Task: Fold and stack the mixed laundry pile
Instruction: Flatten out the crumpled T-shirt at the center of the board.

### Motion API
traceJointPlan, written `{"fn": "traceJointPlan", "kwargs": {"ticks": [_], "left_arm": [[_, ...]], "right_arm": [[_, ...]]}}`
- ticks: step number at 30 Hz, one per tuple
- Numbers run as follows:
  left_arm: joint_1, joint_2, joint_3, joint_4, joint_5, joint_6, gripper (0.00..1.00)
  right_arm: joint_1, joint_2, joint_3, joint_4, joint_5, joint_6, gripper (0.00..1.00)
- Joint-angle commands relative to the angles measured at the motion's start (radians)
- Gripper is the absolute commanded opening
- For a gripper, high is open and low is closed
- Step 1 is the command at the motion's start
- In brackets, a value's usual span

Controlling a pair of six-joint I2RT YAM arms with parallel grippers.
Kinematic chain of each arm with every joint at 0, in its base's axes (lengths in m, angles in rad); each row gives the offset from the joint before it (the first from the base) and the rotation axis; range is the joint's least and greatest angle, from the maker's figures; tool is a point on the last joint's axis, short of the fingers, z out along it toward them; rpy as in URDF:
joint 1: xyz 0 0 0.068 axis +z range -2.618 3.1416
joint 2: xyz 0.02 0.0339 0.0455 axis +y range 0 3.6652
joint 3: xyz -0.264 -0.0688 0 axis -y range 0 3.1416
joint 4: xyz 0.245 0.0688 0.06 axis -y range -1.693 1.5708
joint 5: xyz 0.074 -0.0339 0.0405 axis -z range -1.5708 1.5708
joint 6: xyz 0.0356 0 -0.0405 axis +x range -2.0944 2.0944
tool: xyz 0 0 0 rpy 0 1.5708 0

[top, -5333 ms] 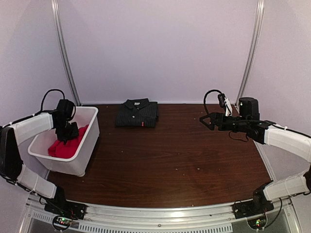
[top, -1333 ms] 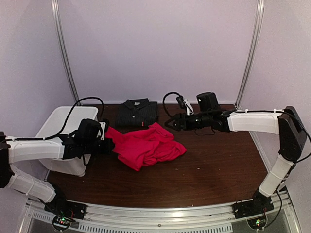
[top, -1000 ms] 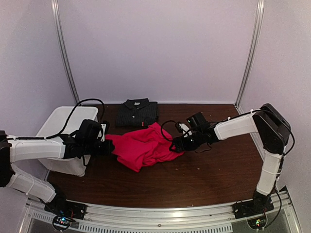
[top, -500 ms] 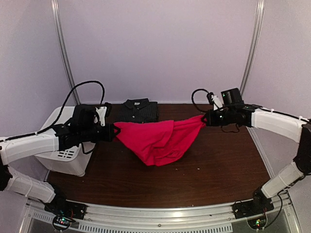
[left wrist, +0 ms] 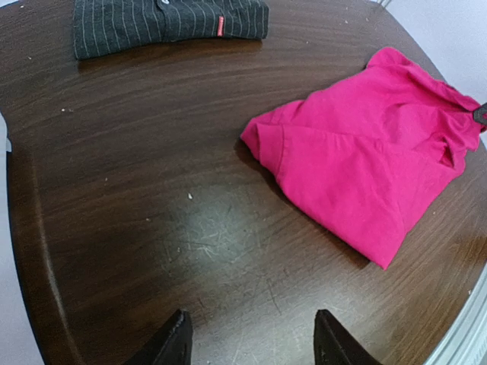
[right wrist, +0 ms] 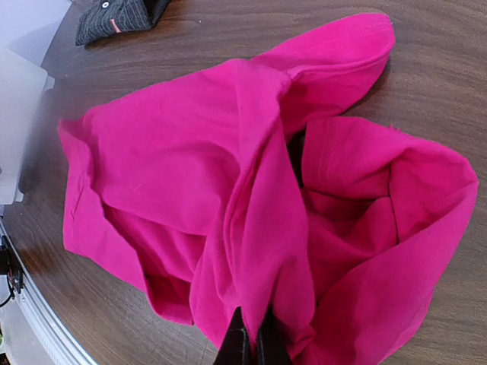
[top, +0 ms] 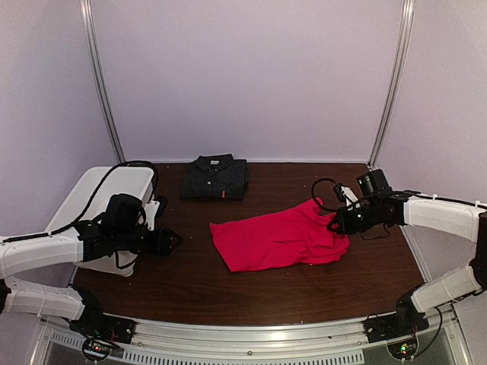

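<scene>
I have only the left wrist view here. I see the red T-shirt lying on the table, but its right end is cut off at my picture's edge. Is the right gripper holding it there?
Observer: Yes. The right wrist view shows the right gripper shut on a bunched fold of the red T-shirt.
Operator: Thank you. The white bin is only partly in my view. Where does it stand?
Observer: In the top view the white bin stands at the left edge of the table, well apart from the T-shirt.
</scene>
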Motion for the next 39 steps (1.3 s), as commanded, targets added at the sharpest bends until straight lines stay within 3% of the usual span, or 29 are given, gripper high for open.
{"fn": "traceJointPlan", "kwargs": {"ticks": [1, 4, 8, 10, 18, 21, 24, 27, 29, 30, 33, 35, 37, 39], "left_arm": [[-0.072, 0.024, 0.082, 0.078, -0.015, 0.059, 0.60], [-0.171, 0.183, 0.180, 0.110, -0.081, 0.107, 0.67], [-0.193, 0.442, 0.372, 0.070, -0.148, 0.087, 0.74], [-0.189, 0.544, 0.448, 0.064, -0.175, 0.075, 0.89], [-0.141, 0.838, 0.748, -0.187, -0.325, -0.032, 0.90], [-0.117, 0.880, 0.757, -0.216, -0.301, -0.053, 0.81], [-0.117, 0.860, 0.701, -0.169, -0.211, -0.046, 0.62], [-0.115, 0.821, 0.629, -0.111, -0.127, -0.043, 0.34], [-0.114, 0.788, 0.603, -0.109, -0.114, -0.041, 0.05], [-0.113, 0.746, 0.582, -0.101, -0.115, -0.036, 0.00], [-0.114, 0.605, 0.542, -0.085, -0.122, 0.000, 0.00], [-0.115, 0.477, 0.493, -0.032, -0.051, 0.062, 0.00], [-0.118, 0.329, 0.432, 0.020, 0.011, 0.137, 0.00], [-0.114, 0.202, 0.393, 0.011, -0.013, 0.170, 0.00]], "right_arm": [[0.006, -0.038, 0.053, 0.021, -0.022, -0.030, 0.00], [0.006, -0.040, 0.086, 0.033, -0.040, -0.021, 0.00], [0.006, -0.075, 0.104, 0.039, -0.054, -0.009, 0.00], [0.007, -0.095, 0.108, 0.023, -0.051, -0.016, 0.00], [0.007, -0.149, 0.102, -0.027, -0.041, -0.048, 0.00], [0.006, -0.154, 0.121, -0.036, -0.031, -0.047, 0.00], [0.006, -0.166, 0.148, -0.057, -0.007, -0.050, 0.00], [0.006, -0.193, 0.186, -0.082, 0.000, -0.054, 0.00], [0.006, -0.221, 0.221, -0.106, 0.009, -0.060, 0.00], [0.006, -0.236, 0.241, -0.121, 0.018, -0.065, 0.00], [0.006, -0.289, 0.336, -0.192, 0.048, -0.092, 0.00], [0.006, -0.336, 0.420, -0.231, 0.070, -0.105, 0.00], [0.004, -0.369, 0.519, -0.278, 0.123, -0.118, 0.00], [0.002, -0.373, 0.617, -0.341, 0.205, -0.143, 0.00]]}}
